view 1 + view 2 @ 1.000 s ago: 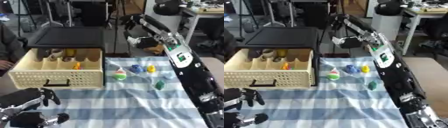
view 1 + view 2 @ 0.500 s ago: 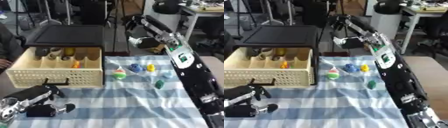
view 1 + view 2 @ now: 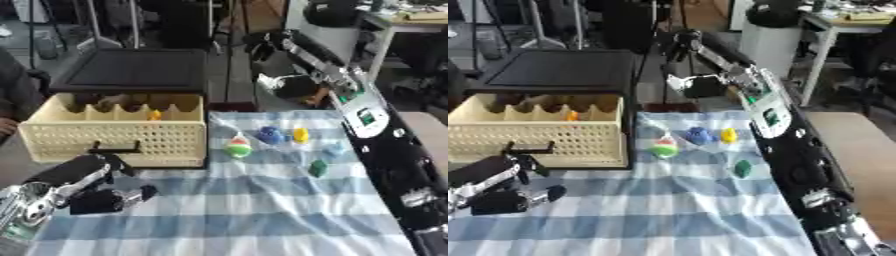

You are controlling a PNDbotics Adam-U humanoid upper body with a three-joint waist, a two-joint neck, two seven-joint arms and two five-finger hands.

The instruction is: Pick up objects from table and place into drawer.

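Several small toys lie on the blue checked cloth [image 3: 262, 210]: a green, white and red one [image 3: 238, 148], a blue one [image 3: 269, 135], a yellow one [image 3: 301, 135], a pale blue one [image 3: 334, 148] and a dark green one [image 3: 318, 168]. The cream basket drawer [image 3: 114, 142] stands pulled out at the left, with an orange piece [image 3: 154, 115] and dark things in its compartments. My left hand [image 3: 94, 201] lies low in front of the drawer, fingers stretched right, holding nothing. My right hand [image 3: 702, 86] hangs beyond the table's far edge, blurred.
The black cabinet top [image 3: 136, 72] sits behind the drawer. My right arm [image 3: 385, 145] runs along the cloth's right side, close to the pale blue and green toys. A person's sleeve [image 3: 13, 95] shows at the left edge. Desks and stands fill the background.
My left hand has come up from the lower left corner toward the drawer's front and now lies on its side. The right arm has hardly moved.
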